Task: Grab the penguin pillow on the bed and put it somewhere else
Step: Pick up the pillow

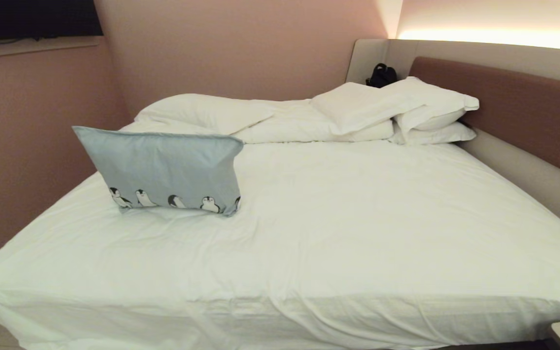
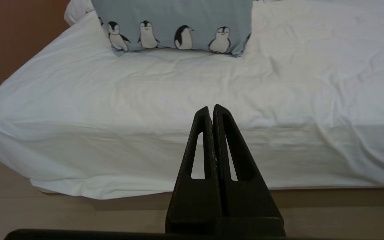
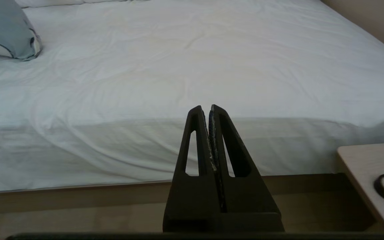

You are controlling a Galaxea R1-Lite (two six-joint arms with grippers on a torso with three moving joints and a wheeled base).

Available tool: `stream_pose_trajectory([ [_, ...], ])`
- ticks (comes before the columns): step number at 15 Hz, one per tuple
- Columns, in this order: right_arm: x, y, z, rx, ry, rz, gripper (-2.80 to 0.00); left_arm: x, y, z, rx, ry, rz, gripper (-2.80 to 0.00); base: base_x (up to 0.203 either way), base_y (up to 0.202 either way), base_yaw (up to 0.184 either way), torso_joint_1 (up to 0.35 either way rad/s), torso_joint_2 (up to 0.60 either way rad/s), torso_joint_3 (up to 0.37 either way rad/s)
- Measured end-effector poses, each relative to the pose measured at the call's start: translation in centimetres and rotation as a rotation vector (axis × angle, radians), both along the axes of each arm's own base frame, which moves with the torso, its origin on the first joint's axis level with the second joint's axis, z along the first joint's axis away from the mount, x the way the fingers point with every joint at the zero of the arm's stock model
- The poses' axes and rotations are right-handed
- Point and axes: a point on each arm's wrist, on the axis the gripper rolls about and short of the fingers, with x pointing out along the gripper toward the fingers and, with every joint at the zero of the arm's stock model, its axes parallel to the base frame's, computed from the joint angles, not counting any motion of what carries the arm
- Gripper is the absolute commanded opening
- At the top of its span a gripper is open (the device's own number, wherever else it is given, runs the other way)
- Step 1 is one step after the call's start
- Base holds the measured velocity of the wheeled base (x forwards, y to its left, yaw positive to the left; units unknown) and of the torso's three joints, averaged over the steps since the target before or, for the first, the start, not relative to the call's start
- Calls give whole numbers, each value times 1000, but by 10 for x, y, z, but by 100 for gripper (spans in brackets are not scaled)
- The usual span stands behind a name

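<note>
The bed fills the room from a pinkish wall on the robot's left to a brown headboard on its right, its white sheet lightly creased. The penguin pillow stands propped on the left part of the mattress (penguins along its lower edge). Plain white pillows are heaped by the headboard, with a dark object, perhaps a bag, behind them. Both the left gripper and right gripper hang before the bed's near edge, fingers pressed together, empty.

My head camera looks across the bed from its side. Both wrist cameras sit low, probably just off the mattress edge, sharing the pillow.
</note>
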Motion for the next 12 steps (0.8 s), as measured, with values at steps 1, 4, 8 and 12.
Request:
stream_pose_trajectory([
  [1, 0, 0, 0, 0, -1, 0, -280, 0, 0, 0, 0, 0, 0, -280, 0, 190, 0, 2, 1, 4],
  [4, 0, 0, 0, 0, 0, 0, -280, 0, 0, 0, 0, 0, 0, -280, 0, 194, 0, 2, 4, 4],
  [8, 0, 0, 0, 0, 0, 0, -280, 0, 0, 0, 0, 1, 0, -280, 0, 194, 1, 2, 2, 4],
  [12, 0, 0, 0, 0, 0, 0, -280, 0, 0, 0, 0, 1, 0, -280, 0, 194, -1, 3, 3, 4],
])
